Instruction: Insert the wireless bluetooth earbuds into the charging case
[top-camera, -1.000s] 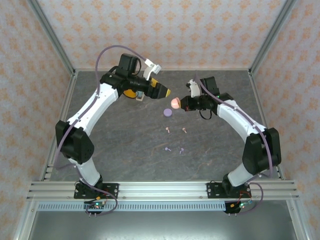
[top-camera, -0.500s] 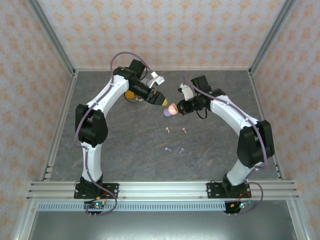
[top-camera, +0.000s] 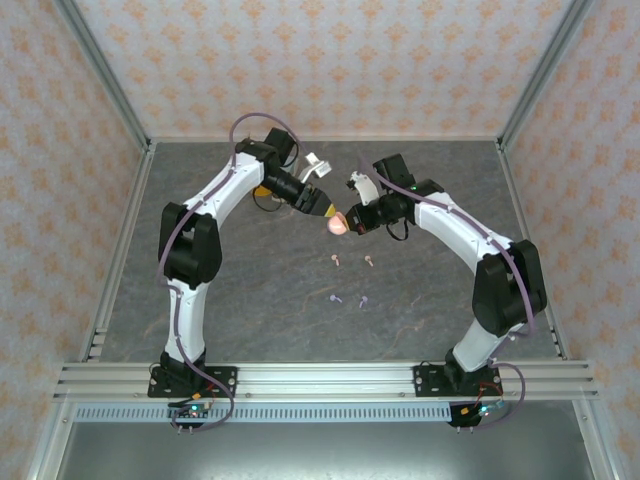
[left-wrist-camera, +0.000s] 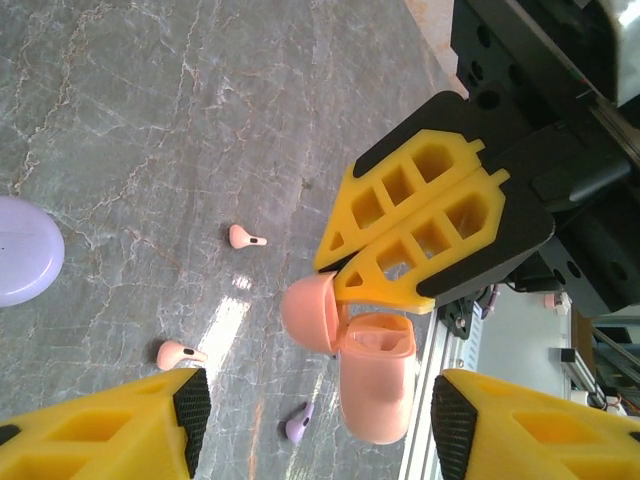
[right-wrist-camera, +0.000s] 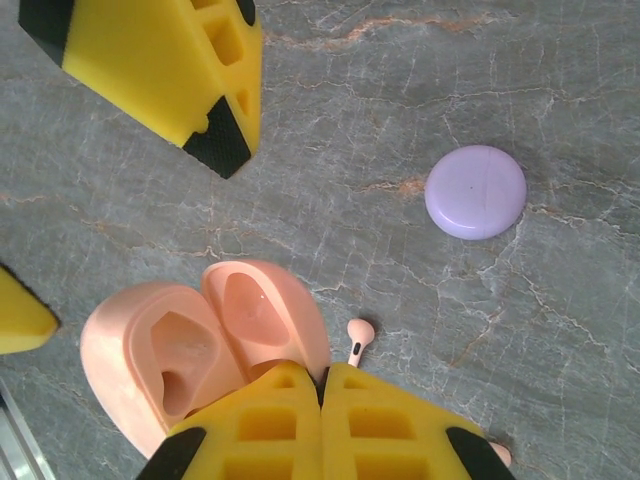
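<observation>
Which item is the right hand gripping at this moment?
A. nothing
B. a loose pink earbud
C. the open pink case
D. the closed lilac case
C: in the right wrist view the right hand is clamped on the open pink case, while the closed lilac case lies apart on the table.

The top camera sits high behind the arm bases, looking down on the whole table (top-camera: 420, 300) from far off. The left wrist camera peers out low past the left gripper (left-wrist-camera: 322, 405), very close to the case (left-wrist-camera: 375, 385). The right wrist camera looks down over the right gripper (right-wrist-camera: 322, 385), close on that same case. Both wrist views share the lilac disc (left-wrist-camera: 20, 250).
</observation>
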